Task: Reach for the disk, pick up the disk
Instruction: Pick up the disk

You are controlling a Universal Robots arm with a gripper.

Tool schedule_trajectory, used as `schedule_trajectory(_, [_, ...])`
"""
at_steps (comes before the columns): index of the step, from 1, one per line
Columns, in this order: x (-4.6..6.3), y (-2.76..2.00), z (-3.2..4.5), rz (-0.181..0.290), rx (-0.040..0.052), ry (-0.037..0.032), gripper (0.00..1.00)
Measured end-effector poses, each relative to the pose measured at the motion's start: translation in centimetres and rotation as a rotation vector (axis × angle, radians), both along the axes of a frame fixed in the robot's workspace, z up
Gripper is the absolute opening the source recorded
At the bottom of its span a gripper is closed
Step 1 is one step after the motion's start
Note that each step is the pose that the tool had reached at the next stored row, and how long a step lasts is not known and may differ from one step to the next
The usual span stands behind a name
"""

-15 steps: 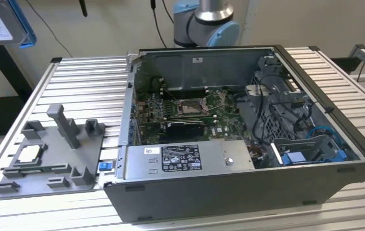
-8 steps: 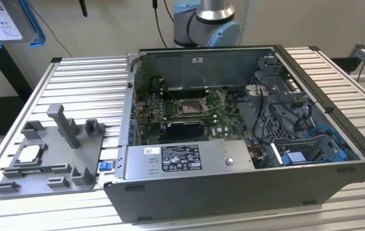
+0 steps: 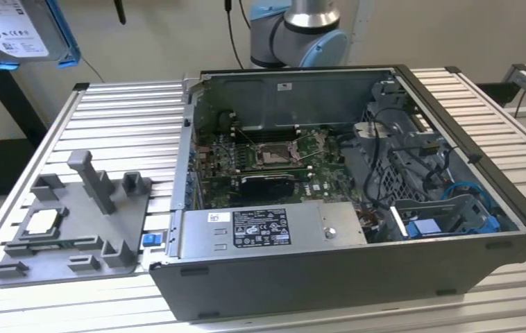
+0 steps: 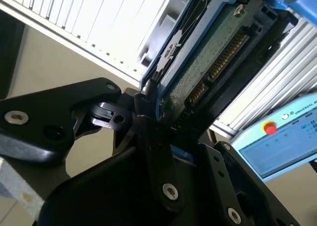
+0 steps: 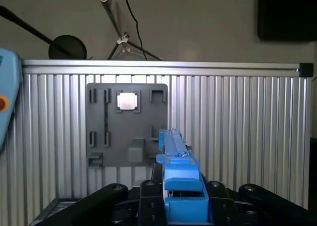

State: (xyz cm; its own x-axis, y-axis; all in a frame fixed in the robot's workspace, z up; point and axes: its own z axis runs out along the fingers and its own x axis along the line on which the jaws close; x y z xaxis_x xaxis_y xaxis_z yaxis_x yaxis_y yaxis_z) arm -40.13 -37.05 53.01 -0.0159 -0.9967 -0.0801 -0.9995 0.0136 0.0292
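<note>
The gripper held the disk edge-on, its black fingers clamped on the blue bracket, raised above the grey fixture plate beside the open computer case.

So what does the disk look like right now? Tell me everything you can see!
The disk is a flat silver-grey box with a white printed label, framed by a bright blue plastic bracket. It is held up in the air at the exterior view's upper left, its label towards that camera. In the second wrist view its other side shows a green circuit board and a row of gold connector pins. The black hand is shut on it.
</note>
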Motion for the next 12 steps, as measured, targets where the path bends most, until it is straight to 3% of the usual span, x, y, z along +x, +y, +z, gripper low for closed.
schedule_trajectory(12, [3.5, 0.00, 0.01, 0.000, 0.0014, 0.0012, 0.00])
